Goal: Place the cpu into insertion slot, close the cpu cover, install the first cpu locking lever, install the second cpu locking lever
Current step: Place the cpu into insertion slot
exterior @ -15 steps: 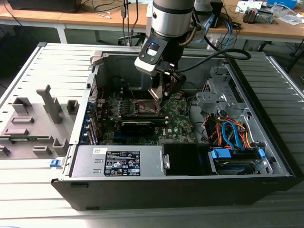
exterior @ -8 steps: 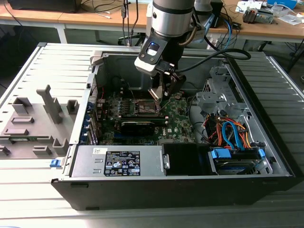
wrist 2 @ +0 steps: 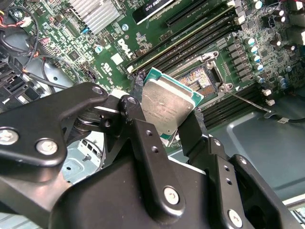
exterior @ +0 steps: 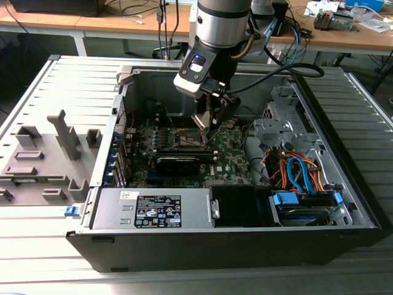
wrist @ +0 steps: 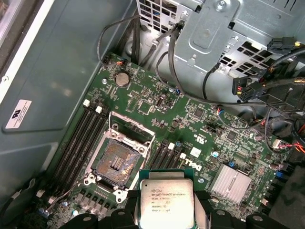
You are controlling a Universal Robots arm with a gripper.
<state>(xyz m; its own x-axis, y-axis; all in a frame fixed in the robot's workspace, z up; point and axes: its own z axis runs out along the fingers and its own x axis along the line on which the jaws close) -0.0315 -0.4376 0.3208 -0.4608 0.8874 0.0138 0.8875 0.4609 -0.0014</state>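
My gripper (exterior: 212,126) is shut on the cpu (wrist 2: 167,107), a flat square chip with a silvery face, gripped by two opposite edges between black fingers (wrist 2: 138,119). In the first wrist view the cpu (wrist: 167,202) hangs above the green motherboard, just beside the insertion slot (wrist: 116,162) and apart from it. The slot's brownish-gold centre lies bare inside its grey rim. The cpu cover (wrist: 125,120) stands swung open at the slot's far edge. In the second wrist view the insertion slot (wrist 2: 202,81) shows past the chip, and a thin locking lever (wrist 2: 248,101) sticks out beside it.
The open computer case (exterior: 344,203) lies on a slatted table. A black card (exterior: 178,163) sits just in front of the slot, with the power supply (exterior: 153,212) nearer. Orange and blue cables (exterior: 295,172) and a drive cage (exterior: 282,123) are at the exterior view's right. A grey fixture (exterior: 49,160) stands left.
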